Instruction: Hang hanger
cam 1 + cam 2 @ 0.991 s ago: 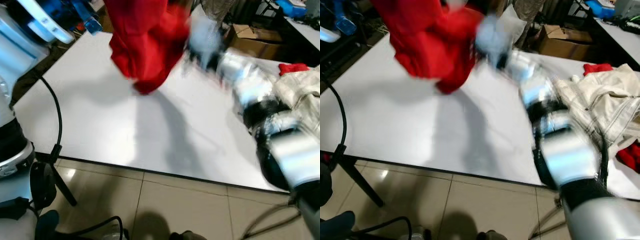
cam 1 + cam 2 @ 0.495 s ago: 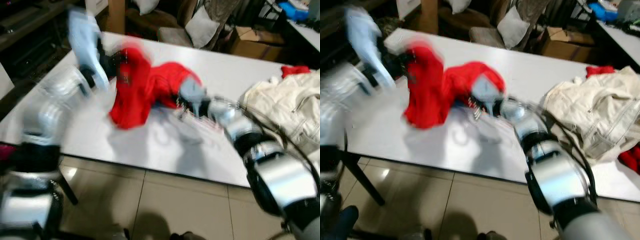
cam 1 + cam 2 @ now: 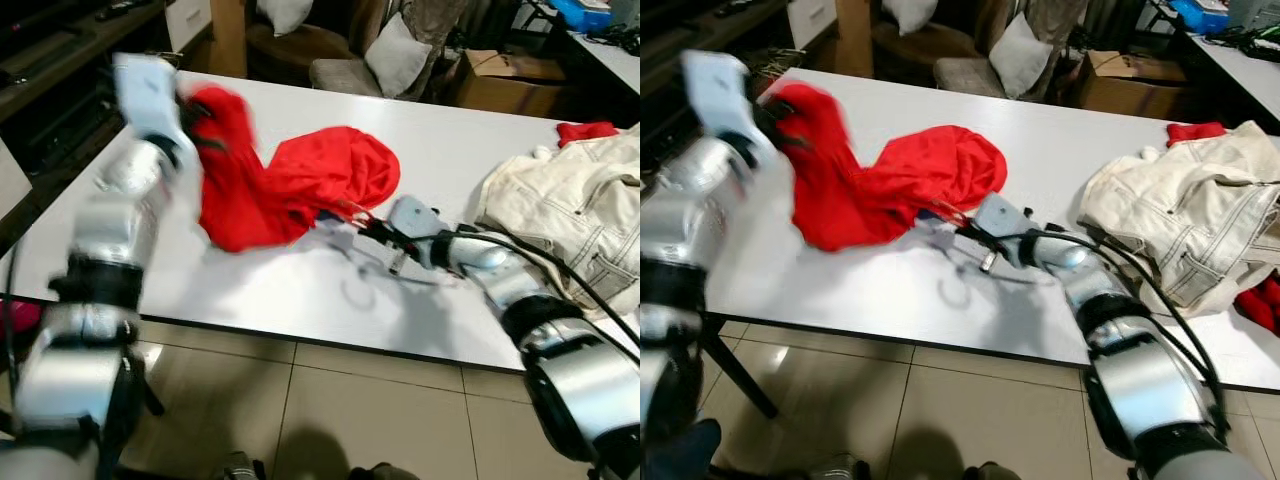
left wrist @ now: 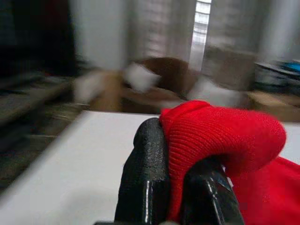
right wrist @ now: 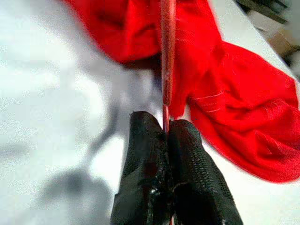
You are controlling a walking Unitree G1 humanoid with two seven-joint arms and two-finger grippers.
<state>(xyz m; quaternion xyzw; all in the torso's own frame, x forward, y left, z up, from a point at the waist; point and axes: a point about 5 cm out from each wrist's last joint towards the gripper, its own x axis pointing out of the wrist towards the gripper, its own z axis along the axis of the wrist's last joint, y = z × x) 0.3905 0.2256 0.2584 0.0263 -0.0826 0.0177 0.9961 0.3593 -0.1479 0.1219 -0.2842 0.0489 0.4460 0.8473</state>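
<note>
A red garment (image 3: 300, 185) lies bunched on the white table (image 3: 470, 140). My left gripper (image 3: 192, 135) holds its far left edge raised off the table. In the left wrist view the fingers (image 4: 145, 159) are shut on a fold of red fabric (image 4: 225, 136). My right gripper (image 3: 366, 229) is held low above the table at the garment's near right edge. Its fingers (image 5: 145, 154) are shut on a thin red hanger rod (image 5: 167, 56) that runs into the cloth. A hook-shaped shadow (image 3: 355, 292) lies on the table just in front of it.
A cream jacket (image 3: 570, 215) is heaped on the table's right side, with a small red cloth (image 3: 586, 130) behind it. Beyond the table stand a cushioned chair (image 3: 395, 58) and a cardboard box (image 3: 505, 75). The table's front edge (image 3: 300, 342) is close, with tiled floor below.
The red garment hung in the air a second ago and now rests on the table. Both arms have come down with it, and the camera view has shifted too.
</note>
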